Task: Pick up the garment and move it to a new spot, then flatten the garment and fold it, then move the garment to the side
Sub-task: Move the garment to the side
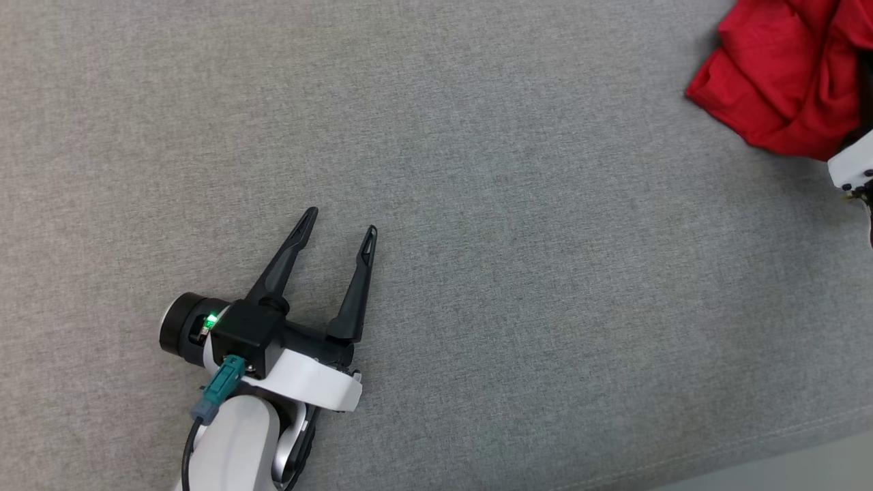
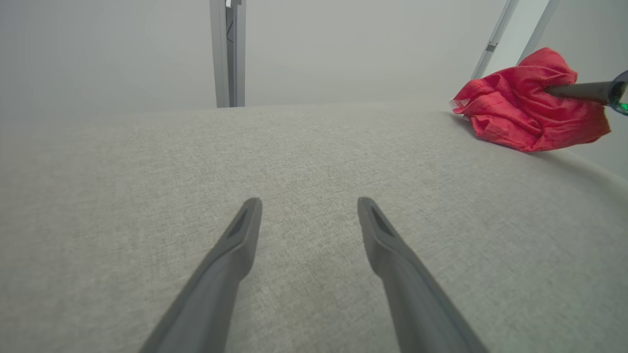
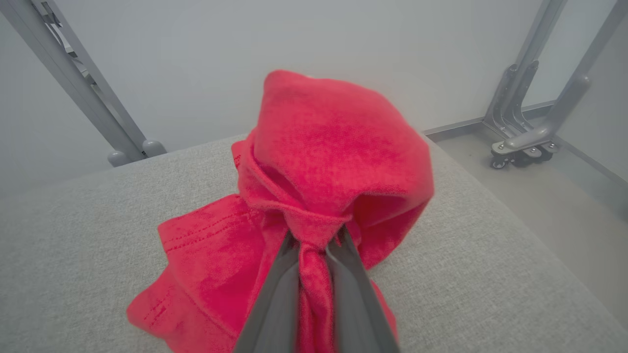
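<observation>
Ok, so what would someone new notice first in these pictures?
The bright red garment, bunched at the far right of the grey fabric surface, stands out at once. The right gripper is shut on a pinch of it, with the cloth humped up above the fingers. The left gripper is open and empty over bare fabric at the head view's lower left.

Light bright, even, diffuse in all views. Grey surface sharp in head view, weave visible. Left wrist view: far edge of surface bows from wide-angle distortion; soft faint shadow under red garment at far right corner. Right wrist view: dark fingers close to lens blurred, garment top slightly soft.
</observation>
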